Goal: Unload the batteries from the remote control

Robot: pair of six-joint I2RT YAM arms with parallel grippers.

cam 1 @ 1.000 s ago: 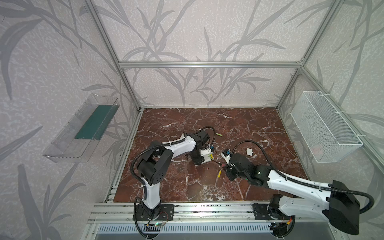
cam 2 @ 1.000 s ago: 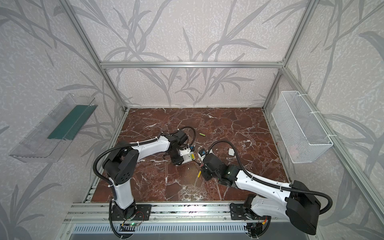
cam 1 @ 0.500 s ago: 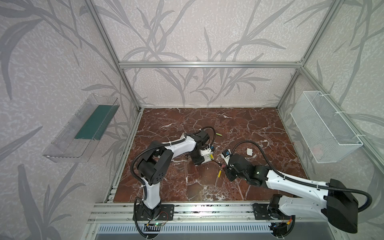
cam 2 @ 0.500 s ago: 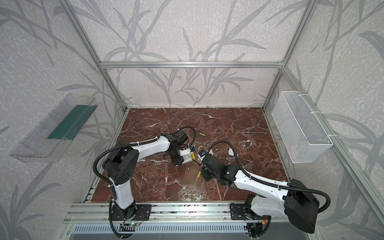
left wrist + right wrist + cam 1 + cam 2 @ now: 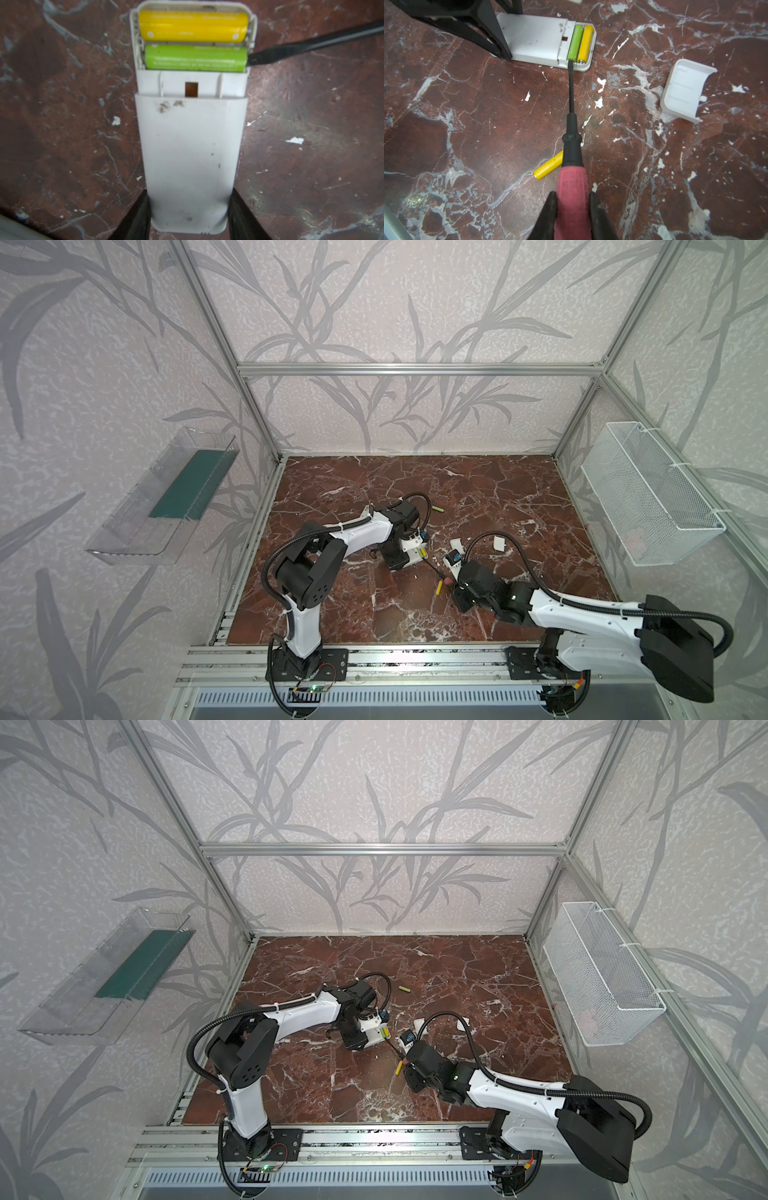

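Your left gripper (image 5: 189, 207) pinches the white remote control (image 5: 190, 149) by its narrow end, one finger on each side, and the remote lies on the marble table (image 5: 498, 489). In its open compartment, a green battery (image 5: 195, 60) and a yellow battery (image 5: 193, 27) sit side by side. Your right gripper (image 5: 572, 207) is closed on the red handle of the screwdriver (image 5: 571, 122), whose tip meets the end of the green battery. A loose yellow cell (image 5: 548, 166) lies under the shaft. Another green cell (image 5: 437, 510) lies well apart, and the cover (image 5: 683, 89) lies near.
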